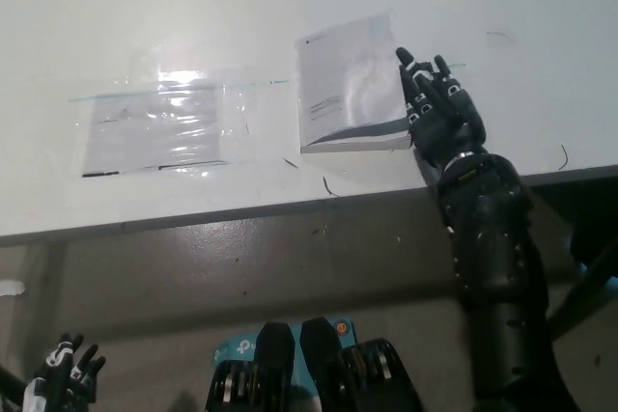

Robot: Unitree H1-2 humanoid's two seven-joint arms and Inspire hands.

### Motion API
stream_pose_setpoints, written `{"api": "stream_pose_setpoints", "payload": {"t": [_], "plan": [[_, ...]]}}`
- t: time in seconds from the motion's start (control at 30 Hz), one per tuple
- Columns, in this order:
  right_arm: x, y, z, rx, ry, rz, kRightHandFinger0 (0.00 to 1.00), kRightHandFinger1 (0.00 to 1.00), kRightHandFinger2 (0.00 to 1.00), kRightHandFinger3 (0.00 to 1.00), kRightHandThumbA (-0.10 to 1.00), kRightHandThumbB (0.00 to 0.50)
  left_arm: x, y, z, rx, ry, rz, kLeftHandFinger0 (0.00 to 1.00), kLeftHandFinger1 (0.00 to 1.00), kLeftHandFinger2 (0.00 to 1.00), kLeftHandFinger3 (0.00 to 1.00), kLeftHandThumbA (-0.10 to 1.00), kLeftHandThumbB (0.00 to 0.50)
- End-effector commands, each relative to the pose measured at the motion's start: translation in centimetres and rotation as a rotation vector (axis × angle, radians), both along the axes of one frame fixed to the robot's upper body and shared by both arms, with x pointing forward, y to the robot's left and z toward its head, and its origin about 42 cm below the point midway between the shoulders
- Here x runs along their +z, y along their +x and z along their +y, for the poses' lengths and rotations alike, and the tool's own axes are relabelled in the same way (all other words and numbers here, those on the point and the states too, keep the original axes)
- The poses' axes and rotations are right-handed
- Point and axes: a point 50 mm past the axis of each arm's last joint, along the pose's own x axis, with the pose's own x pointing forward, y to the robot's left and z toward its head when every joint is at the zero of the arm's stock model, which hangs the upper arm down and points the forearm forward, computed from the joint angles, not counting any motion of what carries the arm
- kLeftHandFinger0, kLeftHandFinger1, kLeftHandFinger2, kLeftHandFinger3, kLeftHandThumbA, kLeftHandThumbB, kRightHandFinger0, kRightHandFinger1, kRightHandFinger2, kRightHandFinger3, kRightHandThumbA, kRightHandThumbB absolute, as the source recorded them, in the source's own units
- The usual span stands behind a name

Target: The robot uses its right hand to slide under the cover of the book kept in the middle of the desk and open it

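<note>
The black right hand (439, 113) is held above the bench (193, 7) with its fingers (410, 79) spread and straight, holding nothing, close to the right-hand edge of the book (350, 84). The book sits closed just to the hand's left, cover up, its page block showing along the near edge. That edge-on placement makes sense to me: the cover opens from that side, so the fingertips need to come in low and level with the bench to get beneath it (whether they have actually slipped under the cover I cannot tell from here). Further off to the hand's left, well apart from the book, a clear plastic sleeve (159, 127) lies flat and plays no part. The black left hand (66, 370) hangs down below the bench edge, far to the left, fingers loosely apart and empty.
</note>
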Motion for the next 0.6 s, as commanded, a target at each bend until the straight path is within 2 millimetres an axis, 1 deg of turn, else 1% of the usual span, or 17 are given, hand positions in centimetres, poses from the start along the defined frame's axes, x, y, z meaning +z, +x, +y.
{"api": "stream_pose_setpoints", "payload": {"t": [0.0, 0.03, 0.07, 0.13, 0.2, 0.23, 0.27, 0.37, 0.43, 0.47, 0.5, 0.53, 0.57], "plan": [[2.0, 0.4, 1.8, 0.029, 0.007, -0.098, 1.0, 1.0, 1.0, 1.0, 1.0, 0.209, 0.4, 0.4, 0.0, -0.005, -0.004, -0.011, 0.79, 0.7, 0.76, 0.85, 0.93, 0.161], [2.1, 0.5, 1.8, 0.029, 0.006, -0.1, 1.0, 1.0, 1.0, 1.0, 1.0, 0.209, 0.4, 0.4, 0.0, -0.005, -0.005, -0.012, 0.79, 0.7, 0.76, 0.85, 0.93, 0.16], [1.4, 0.3, 2.2, 0.036, 0.016, -0.087, 1.0, 1.0, 1.0, 1.0, 1.0, 0.199, 0.3, 0.4, 0.0, -0.006, -0.013, -0.02, 0.79, 0.7, 0.76, 0.85, 0.92, 0.161], [1.0, 0.2, 2.5, 0.045, 0.03, -0.086, 1.0, 1.0, 1.0, 1.0, 1.0, 0.198, 0.3, 0.5, -0.1, -0.011, -0.007, -0.023, 0.8, 0.72, 0.77, 0.85, 0.92, 0.173], [0.7, 0.0, 2.5, 0.042, 0.03, -0.085, 1.0, 1.0, 1.0, 1.0, 1.0, 0.203, 0.3, 0.5, -0.2, -0.021, -0.001, -0.025, 0.82, 0.74, 0.8, 0.86, 0.92, 0.175], [0.4, -0.2, 2.7, 0.042, 0.03, -0.081, 1.0, 1.0, 1.0, 1.0, 1.0, 0.212, 0.2, 0.4, -0.3, -0.019, -0.003, -0.024, 0.82, 0.74, 0.8, 0.87, 0.92, 0.166], [0.3, -0.3, 2.8, 0.045, 0.03, -0.082, 1.0, 1.0, 1.0, 1.0, 1.0, 0.215, 0.2, 0.4, -0.2, -0.015, -0.008, -0.02, 0.82, 0.73, 0.79, 0.87, 0.92, 0.169], [0.3, -0.3, 3.1, 0.049, 0.038, -0.079, 1.0, 1.0, 1.0, 1.0, 1.0, 0.209, 0.4, 0.3, 0.0, -0.01, -0.015, -0.024, 0.81, 0.73, 0.8, 0.88, 0.93, 0.142], [0.2, -0.3, 3.3, 0.056, 0.038, -0.082, 1.0, 1.0, 1.0, 1.0, 1.0, 0.204, 0.3, 0.3, 0.0, -0.007, -0.008, -0.018, 0.8, 0.72, 0.78, 0.85, 0.93, 0.158], [0.2, -0.3, 3.3, 0.059, 0.037, -0.082, 1.0, 1.0, 1.0, 1.0, 1.0, 0.203, 0.3, 0.3, 0.0, -0.007, -0.007, -0.017, 0.8, 0.71, 0.77, 0.85, 0.92, 0.156], [0.5, -0.2, 3.6, 0.067, 0.041, -0.076, 1.0, 1.0, 1.0, 1.0, 1.0, 0.214, 0.2, 0.3, -0.1, -0.014, -0.006, -0.017, 0.81, 0.72, 0.77, 0.84, 0.92, 0.162], [0.7, 0.0, 4.0, 0.069, 0.036, -0.079, 1.0, 1.0, 1.0, 1.0, 1.0, 0.211, 0.2, 0.3, -0.1, -0.015, -0.006, -0.018, 0.81, 0.71, 0.77, 0.84, 0.92, 0.158], [1.1, 0.0, 4.3, 0.08, 0.027, -0.092, 1.0, 1.0, 1.0, 1.0, 1.0, 0.218, 0.1, 0.3, -0.2, -0.02, 0.0, -0.02, 0.83, 0.73, 0.79, 0.85, 0.93, 0.158]]}}
